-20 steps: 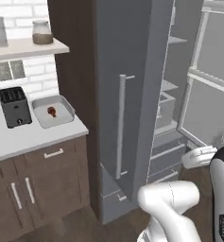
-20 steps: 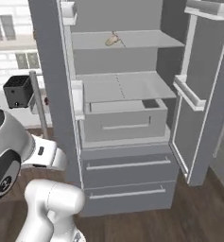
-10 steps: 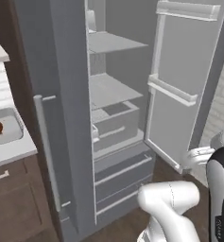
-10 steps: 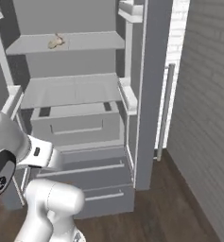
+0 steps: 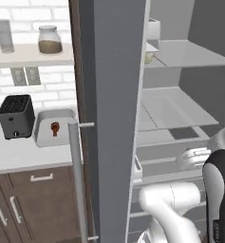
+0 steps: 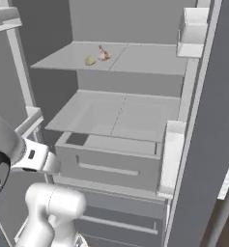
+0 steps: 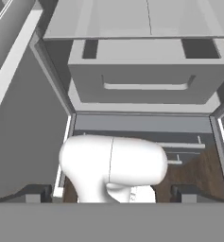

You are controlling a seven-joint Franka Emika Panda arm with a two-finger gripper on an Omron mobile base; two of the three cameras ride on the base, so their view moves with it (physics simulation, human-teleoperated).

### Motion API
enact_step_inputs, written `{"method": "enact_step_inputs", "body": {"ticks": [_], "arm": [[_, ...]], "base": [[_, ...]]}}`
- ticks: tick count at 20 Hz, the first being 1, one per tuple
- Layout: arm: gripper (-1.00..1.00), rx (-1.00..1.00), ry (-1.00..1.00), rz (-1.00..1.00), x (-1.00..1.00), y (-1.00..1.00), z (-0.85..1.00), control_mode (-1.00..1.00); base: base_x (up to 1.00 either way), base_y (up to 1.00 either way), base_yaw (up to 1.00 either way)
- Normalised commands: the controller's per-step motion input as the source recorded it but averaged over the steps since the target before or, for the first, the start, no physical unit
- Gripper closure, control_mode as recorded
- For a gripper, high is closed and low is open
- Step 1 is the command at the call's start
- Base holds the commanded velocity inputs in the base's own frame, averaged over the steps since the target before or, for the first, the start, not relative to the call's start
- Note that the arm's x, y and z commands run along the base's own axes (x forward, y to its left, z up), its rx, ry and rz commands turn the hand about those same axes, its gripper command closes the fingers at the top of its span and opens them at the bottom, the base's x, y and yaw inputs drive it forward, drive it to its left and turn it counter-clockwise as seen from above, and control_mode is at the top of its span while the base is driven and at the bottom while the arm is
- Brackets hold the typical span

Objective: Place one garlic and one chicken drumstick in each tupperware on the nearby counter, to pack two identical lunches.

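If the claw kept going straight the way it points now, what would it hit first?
Judging by the hand view, the open claw points down at the fridge's lower front. Most likely it would meet the grey drawer or the panel under it first. Depth is unclear, so take that as a guess.

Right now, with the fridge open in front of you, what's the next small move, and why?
Probably raise the gripper toward the upper shelf. The garlic lies there, while the hand looks down at the drawer with open, empty jaws. The tupperware on the counter holds only a chicken drumstick.
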Motion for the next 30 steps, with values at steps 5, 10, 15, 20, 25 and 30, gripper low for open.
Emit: {"method": "enact_step_inputs", "body": {"ticks": [5, 10, 15, 20, 25, 30], "arm": [[-1.00, 0.00, 0.00, 0.00, 0.00, 0.00, 0.00, 1.00], [-1.00, 0.00, 0.00, 0.00, 0.00, 0.00, 0.00, 1.00], [-1.00, 0.04, -0.07, 0.00, 0.66, 0.00, 0.23, -1.00], [-1.00, 0.07, -0.20, 0.03, 0.84, -0.09, 0.64, -1.00], [-1.00, 0.04, -0.10, 0.00, 1.00, 0.01, 0.44, -1.00], [-1.00, 0.00, -0.06, 0.00, 0.91, 0.08, 0.72, -1.00]], "base": [[0.92, -0.69, 0.32], [0.69, -0.25, 0.08], [0.00, 0.00, 0.00], [0.00, 0.00, 0.00], [0.00, 0.00, 0.00], [0.00, 0.00, 0.00]]}}
